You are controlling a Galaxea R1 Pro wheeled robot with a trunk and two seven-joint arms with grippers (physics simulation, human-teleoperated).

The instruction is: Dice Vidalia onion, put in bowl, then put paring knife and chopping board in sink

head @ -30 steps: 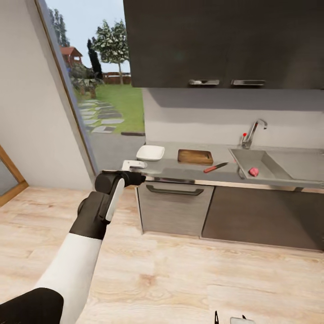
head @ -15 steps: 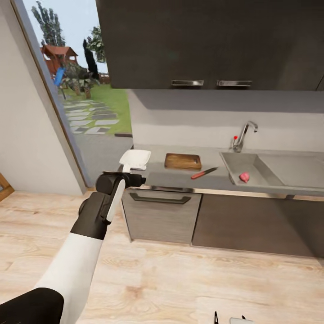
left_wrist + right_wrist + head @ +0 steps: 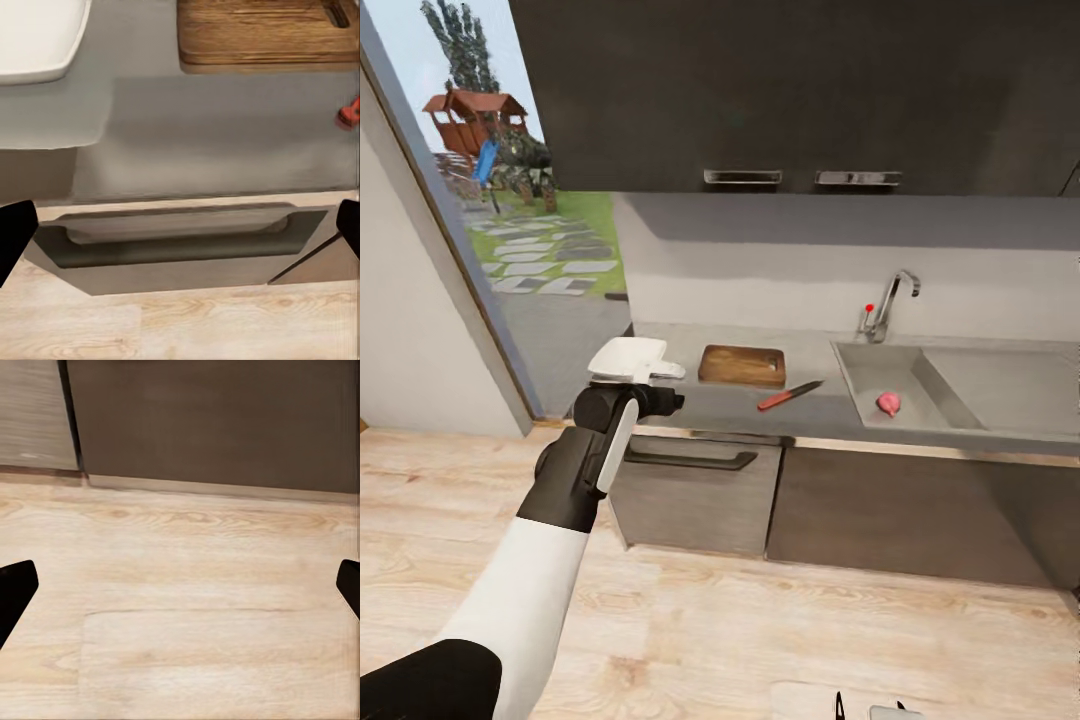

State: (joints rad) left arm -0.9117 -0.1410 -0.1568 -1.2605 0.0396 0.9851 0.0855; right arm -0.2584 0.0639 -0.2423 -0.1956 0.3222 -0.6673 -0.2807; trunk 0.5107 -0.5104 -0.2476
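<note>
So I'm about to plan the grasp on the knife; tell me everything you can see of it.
The paring knife is slim, with a red handle and a dark pointed blade. It lies flat on the grey countertop, slanted, handle toward the robot and tip pointing toward the sink. It sits between the sink and the chopping board, apart from both. Nothing holds it. The left wrist view catches a bit of red handle.
</note>
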